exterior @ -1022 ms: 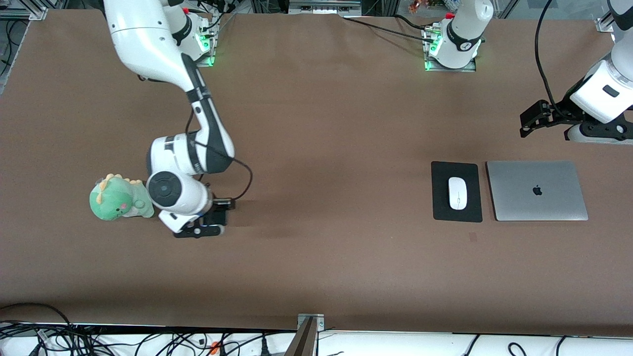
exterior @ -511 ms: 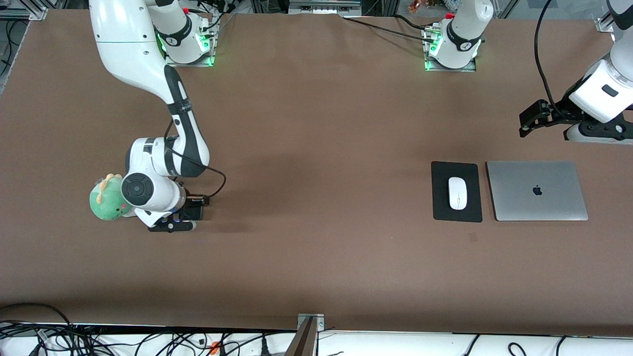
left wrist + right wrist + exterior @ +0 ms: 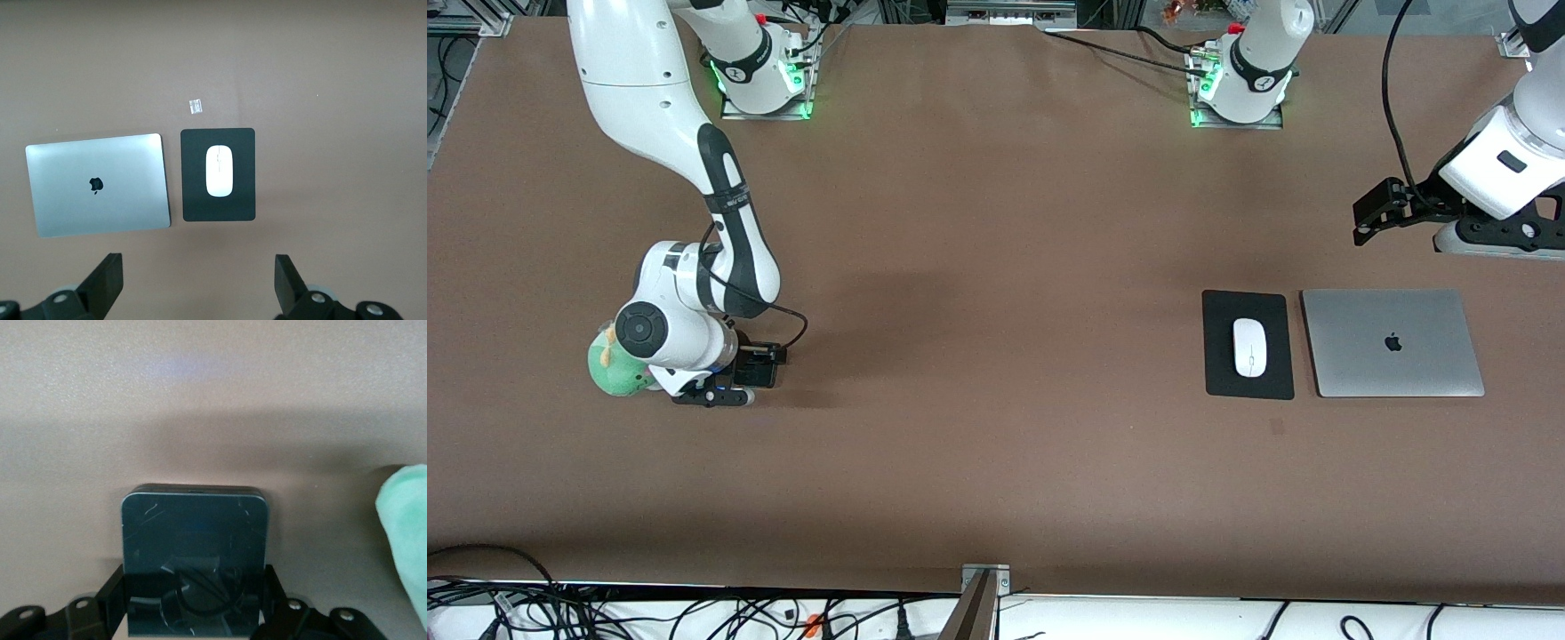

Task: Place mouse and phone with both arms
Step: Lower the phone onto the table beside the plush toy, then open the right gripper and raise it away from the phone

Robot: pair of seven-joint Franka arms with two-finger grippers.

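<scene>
Phone [image 3: 194,547] clamped in right hand [image 3: 740,380] beside green plush [image 3: 609,373], left hand [image 3: 197,283] wide open above laptop [image 3: 1392,342]

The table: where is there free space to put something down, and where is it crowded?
The table is bare across the wide middle, between the green plush toy and the mouse pad. The strip nearest the front camera is bare too. It is crowded where the right gripper holds the phone beside the toy. The mouse on its pad lies close beside the laptop. The left gripper waits, open, above them.
</scene>
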